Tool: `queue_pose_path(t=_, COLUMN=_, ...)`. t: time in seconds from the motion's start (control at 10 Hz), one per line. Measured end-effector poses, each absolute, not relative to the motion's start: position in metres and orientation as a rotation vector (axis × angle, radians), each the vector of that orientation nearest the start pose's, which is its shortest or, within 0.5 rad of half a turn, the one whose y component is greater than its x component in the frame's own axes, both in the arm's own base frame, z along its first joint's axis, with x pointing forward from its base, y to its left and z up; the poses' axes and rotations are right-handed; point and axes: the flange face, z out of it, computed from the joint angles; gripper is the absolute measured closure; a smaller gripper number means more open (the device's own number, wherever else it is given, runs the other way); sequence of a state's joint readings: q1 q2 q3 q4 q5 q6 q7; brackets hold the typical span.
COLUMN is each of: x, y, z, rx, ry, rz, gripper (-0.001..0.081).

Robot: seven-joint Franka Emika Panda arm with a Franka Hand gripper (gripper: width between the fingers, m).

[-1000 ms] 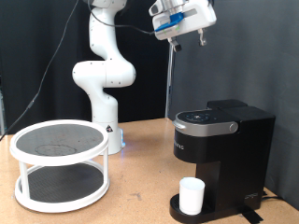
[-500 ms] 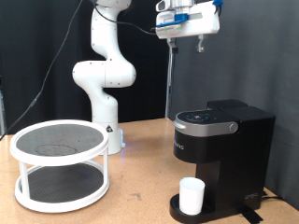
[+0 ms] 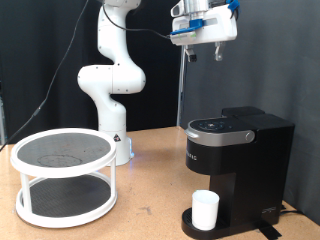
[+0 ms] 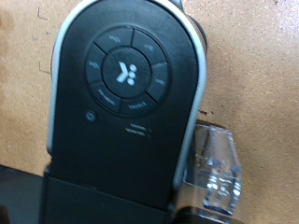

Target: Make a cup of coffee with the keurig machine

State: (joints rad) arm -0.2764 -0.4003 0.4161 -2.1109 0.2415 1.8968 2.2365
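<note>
The gripper (image 3: 203, 52) hangs high at the exterior view's top, well above the keurig machine (image 3: 238, 160), and holds nothing; its two fingers (image 3: 217, 53) point down with a gap between them, so it stands apart. The machine lies straight below it, slightly to the exterior view's right. The wrist view looks squarely down on the silver-rimmed top panel (image 4: 129, 75), with its ring of buttons around a centre mark (the lid looks closed, and the gripper itself does not show there). The machine stands upright on the table (image 3: 150, 210) at the exterior view's right. The cup (image 3: 206, 209) sits upright on the round drip base (image 3: 190, 220) under the brew head, touching the base. Count: one machine, one cup, one arm, one two-tier round rack (image 3: 64, 175) at the exterior view's left, well apart from the machine.
</note>
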Motion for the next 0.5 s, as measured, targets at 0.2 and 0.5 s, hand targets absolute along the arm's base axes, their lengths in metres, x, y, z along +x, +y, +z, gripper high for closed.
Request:
queue_pose_path(t=0.2, x=0.467, y=0.102, z=0.571, rx=-1.357, ry=2.625, rz=0.001, gripper=0.0072)
queue_pose_path(t=0.5, x=0.483, y=0.099, z=0.562, rx=-1.371, ry=2.632, rz=-0.016, gripper=0.0072)
